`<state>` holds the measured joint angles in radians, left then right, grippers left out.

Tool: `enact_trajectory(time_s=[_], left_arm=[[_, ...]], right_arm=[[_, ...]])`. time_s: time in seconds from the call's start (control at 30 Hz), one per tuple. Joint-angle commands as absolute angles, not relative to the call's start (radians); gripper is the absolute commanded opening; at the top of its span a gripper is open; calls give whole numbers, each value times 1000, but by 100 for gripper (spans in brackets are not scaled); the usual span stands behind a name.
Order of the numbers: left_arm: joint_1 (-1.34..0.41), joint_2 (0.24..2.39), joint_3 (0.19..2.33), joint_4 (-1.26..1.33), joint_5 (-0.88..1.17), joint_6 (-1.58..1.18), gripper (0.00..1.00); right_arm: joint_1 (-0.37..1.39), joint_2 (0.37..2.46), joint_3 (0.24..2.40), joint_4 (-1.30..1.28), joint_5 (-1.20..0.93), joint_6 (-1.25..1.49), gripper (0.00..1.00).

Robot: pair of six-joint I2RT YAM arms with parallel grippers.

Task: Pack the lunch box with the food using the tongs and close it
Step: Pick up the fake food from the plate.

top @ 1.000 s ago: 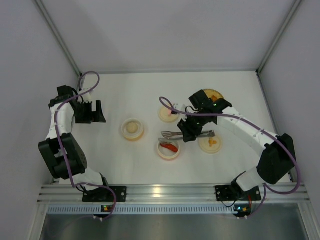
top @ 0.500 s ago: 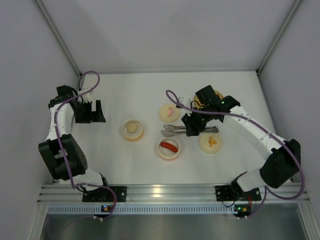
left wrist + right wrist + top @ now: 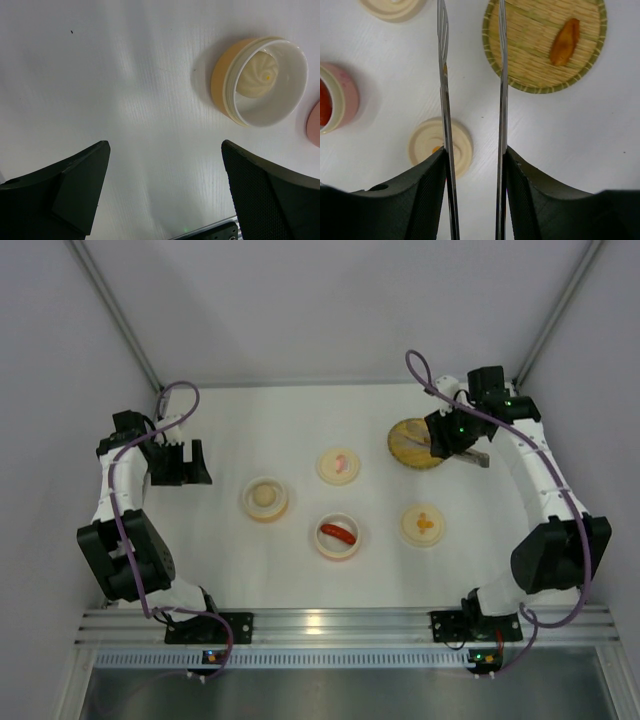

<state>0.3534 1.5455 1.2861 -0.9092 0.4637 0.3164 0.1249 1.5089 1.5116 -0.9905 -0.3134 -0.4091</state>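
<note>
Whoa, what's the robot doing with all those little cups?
It is packing lunch. The right gripper grips the silver tongs by the woven plate, where one orange food piece lies. The left gripper hangs open near the orange cup holding the cream ball. The pink cup holds a red sausage. Both are uncovered.

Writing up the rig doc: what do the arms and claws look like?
The left arm and right arm have white links and bulky black joints, with a purple cable looped along each. The left claw and right claw have broad matte black fingers with a fine textured inner face.
</note>
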Motion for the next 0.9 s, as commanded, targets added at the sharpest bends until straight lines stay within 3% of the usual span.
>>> enact_trajectory(time_s=[0.0,0.33,0.87], left_arm=[[357,1537,1299,-893,500,311,98],[357,1529,1295,-899,485,324,98],[357,1546,1290,-893,480,327,98]], right_arm=[[77,1580,1591,-1008,-204,-419,47],[-34,1750,1686,-985,-100,-443,48],[-38,1864,1779,-982,-101,-449,50]])
